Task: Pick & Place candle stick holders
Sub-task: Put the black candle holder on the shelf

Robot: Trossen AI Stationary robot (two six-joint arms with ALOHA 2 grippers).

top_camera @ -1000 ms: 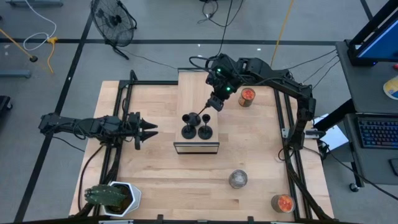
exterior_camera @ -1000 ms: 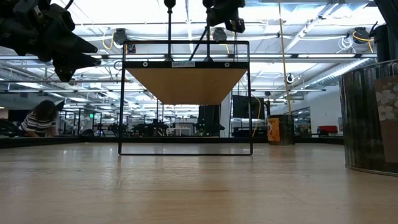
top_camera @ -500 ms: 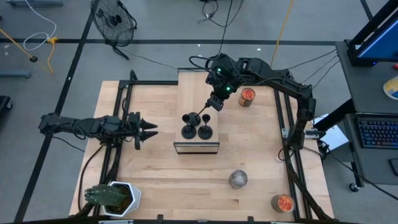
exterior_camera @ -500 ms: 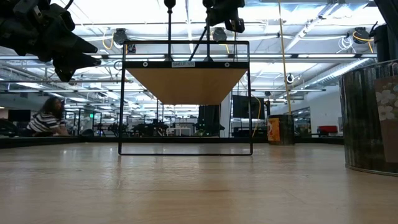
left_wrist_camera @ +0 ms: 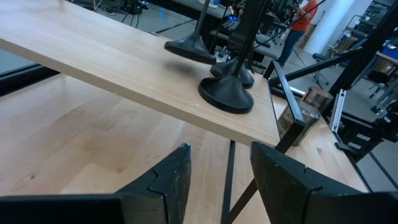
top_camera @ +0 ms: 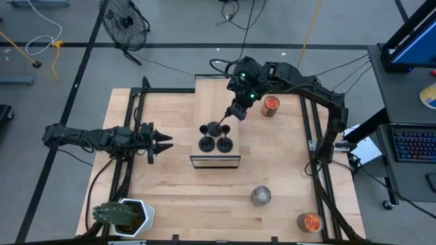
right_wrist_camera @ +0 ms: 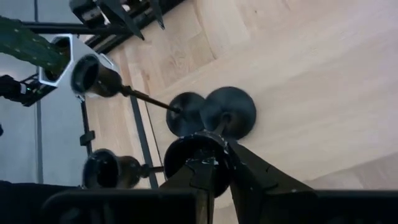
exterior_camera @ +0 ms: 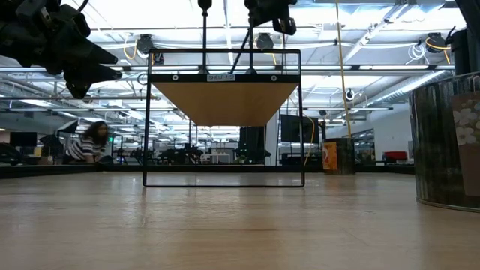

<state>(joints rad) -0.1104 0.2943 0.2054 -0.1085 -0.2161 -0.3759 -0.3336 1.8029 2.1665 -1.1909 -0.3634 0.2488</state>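
In the low view the picture's upper edge cuts off the candle stick holders [exterior_camera: 204, 22], leaving only thin stems above the shelf [exterior_camera: 223, 101]. The right gripper [right_wrist_camera: 214, 163] hides the cup it seems to clamp (fingers overlap it). The person [exterior_camera: 90, 142] is blurred.

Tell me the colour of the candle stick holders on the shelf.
Black candle stick holders, clearest in the left wrist view.
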